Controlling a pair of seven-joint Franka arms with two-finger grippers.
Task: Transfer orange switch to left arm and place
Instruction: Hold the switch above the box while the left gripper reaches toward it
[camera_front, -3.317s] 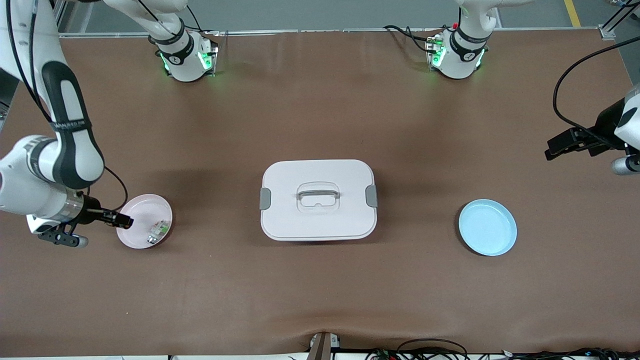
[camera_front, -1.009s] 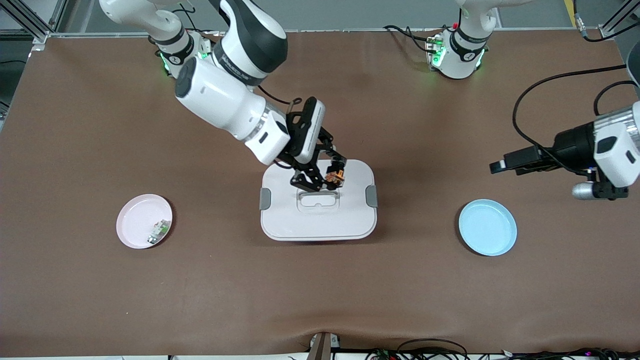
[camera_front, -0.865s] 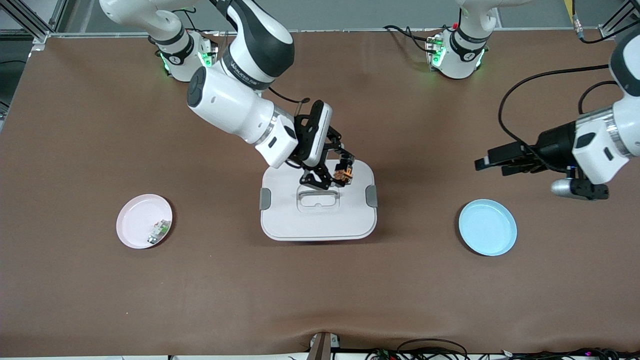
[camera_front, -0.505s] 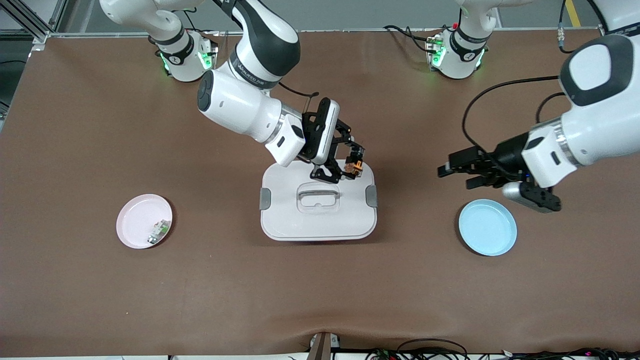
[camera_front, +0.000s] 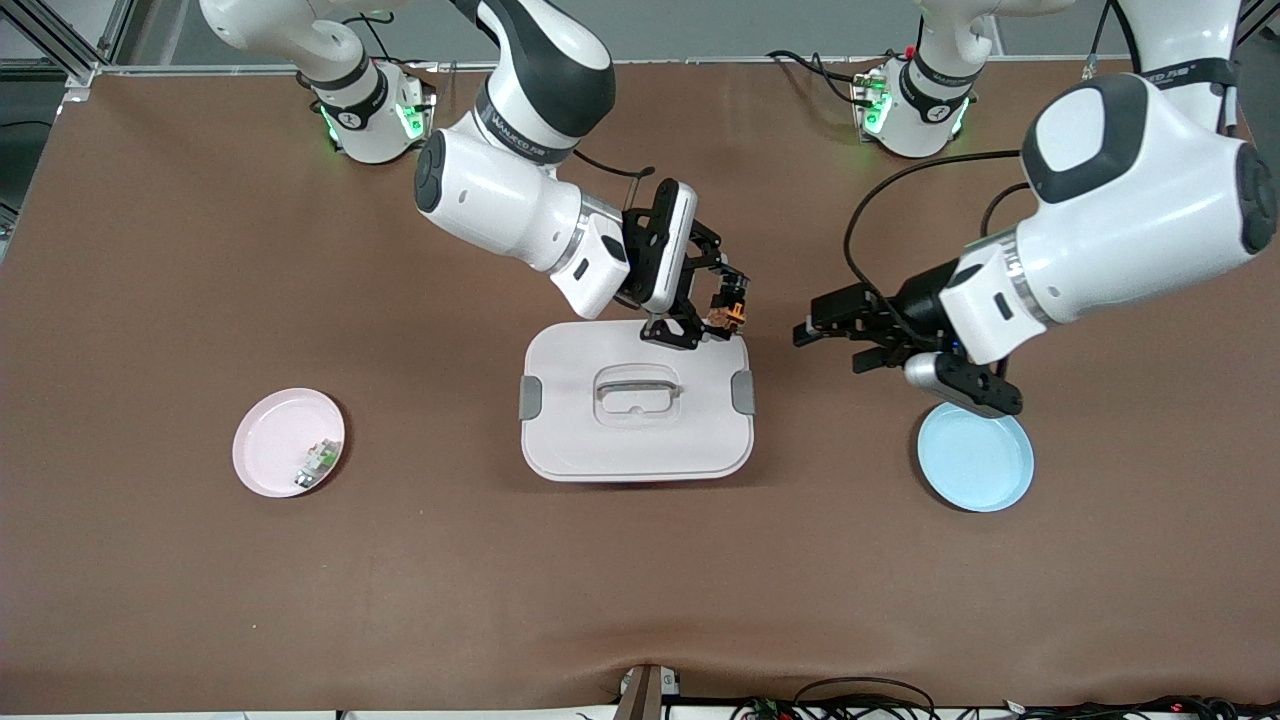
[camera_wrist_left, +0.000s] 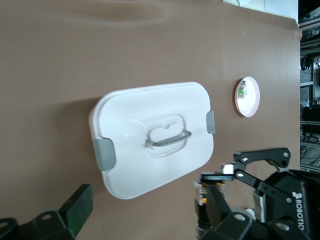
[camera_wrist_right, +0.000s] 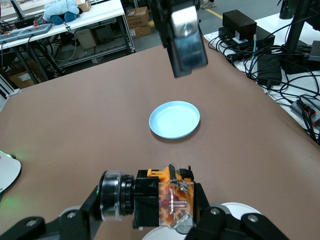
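Over the box's (camera_front: 636, 400) edge toward the bases, orange switch (camera_front: 733, 312) clamped in right gripper (camera_front: 722, 312). Left gripper (camera_front: 812, 332) with jaws apart, over bare table (camera_front: 640, 580) between box and blue plate (camera_front: 975, 455).

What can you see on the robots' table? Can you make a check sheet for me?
Surface: brown table, flat.
Job's things: orange switch held above the box edge; box closed, mid-table.
Clutter: pink plate holding a green-and-white part; blue plate, bare.
Grippers: right gripper shut on the switch; left gripper open, over the table between box and blue plate.
Cables: black cable looping from the left arm.
Surroundings: desks and boxes past the table.
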